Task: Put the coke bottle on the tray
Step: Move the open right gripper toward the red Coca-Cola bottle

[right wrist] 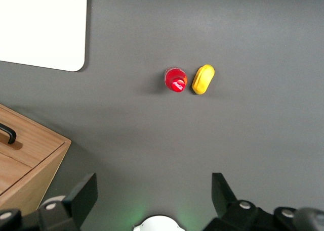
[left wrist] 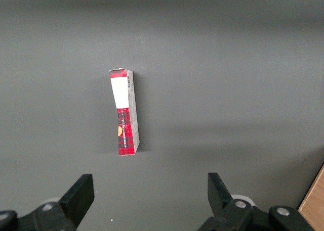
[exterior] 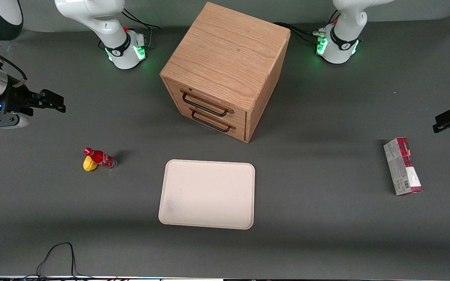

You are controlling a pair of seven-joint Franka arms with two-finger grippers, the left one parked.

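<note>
The coke bottle (exterior: 100,157) is small and red with a red cap. It stands upright on the grey table toward the working arm's end, and the right wrist view shows it from above (right wrist: 175,80). The cream-white tray (exterior: 207,194) lies flat and empty in front of the cabinet's drawers, nearer to the front camera; one corner shows in the right wrist view (right wrist: 45,29). My right gripper (exterior: 57,102) hangs high above the table, farther from the front camera than the bottle. It is open and empty (right wrist: 152,193).
A small yellow lemon-shaped object (exterior: 89,164) sits close beside the bottle, also in the right wrist view (right wrist: 203,79). A wooden two-drawer cabinet (exterior: 225,70) stands mid-table with both drawers shut. A red-and-grey carton (exterior: 402,166) lies toward the parked arm's end.
</note>
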